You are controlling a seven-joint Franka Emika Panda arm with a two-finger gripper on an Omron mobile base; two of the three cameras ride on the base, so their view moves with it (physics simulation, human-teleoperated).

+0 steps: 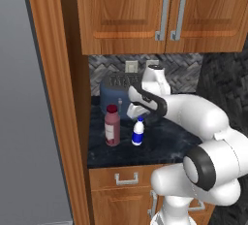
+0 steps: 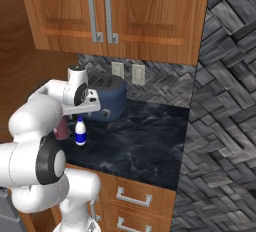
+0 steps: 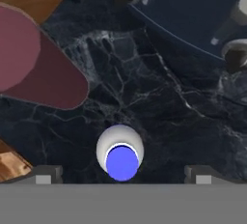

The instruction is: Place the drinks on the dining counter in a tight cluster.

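From the left base view, the small white-and-blue bottle (image 1: 138, 133) stands upright on the dark worktop (image 1: 169, 144), in front of the blue toaster (image 1: 116, 93). The maroon bottle (image 1: 112, 125) stands just beside the small bottle, on its left. My tool (image 1: 137, 110) hangs right above the small bottle.

From the right base view, the small bottle (image 2: 80, 132) stands in front of the toaster (image 2: 107, 97), under my hand.

From the hand view, my tool (image 3: 122, 174) is released, its tips wide on either side of the small bottle's blue cap (image 3: 122, 162), touching nothing.
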